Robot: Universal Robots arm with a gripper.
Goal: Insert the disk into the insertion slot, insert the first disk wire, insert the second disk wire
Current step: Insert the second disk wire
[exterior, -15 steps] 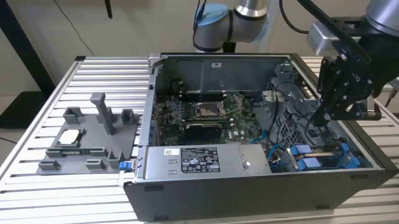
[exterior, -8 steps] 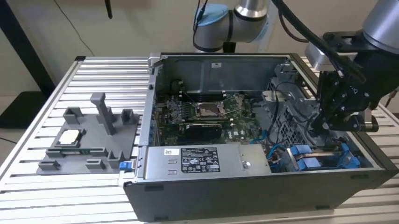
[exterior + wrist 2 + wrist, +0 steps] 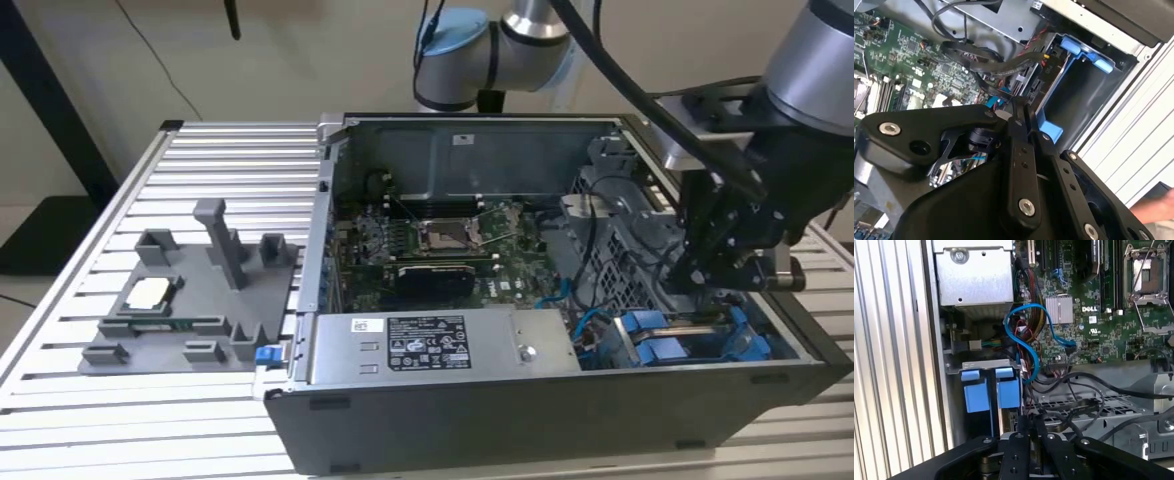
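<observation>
Black gripper (image 3: 1021,107) linkage sits closest in both wrist views, its two fingers (image 3: 1024,425) nearly closed, with something thin most likely clamped between them. In the exterior view the gripper (image 3: 714,285) hangs inside the open computer case (image 3: 534,420), low at the exterior view's right, just behind the blue-edged insertion slot (image 3: 694,345). The first wrist view shows two blue tabs (image 3: 991,392) at the slot's mouth, just ahead of the fingertips; whether these belong to a seated disk cannot be told. A blue data cable (image 3: 1021,340) loops from the motherboard (image 3: 1104,315) toward the bay (black cables cross beside it). The labelled power-supply box (image 3: 427,345) lies along the case's front edge. A grey fixture tray (image 3: 187,300) rests on the slatted table (image 3: 80,400), well apart.
</observation>
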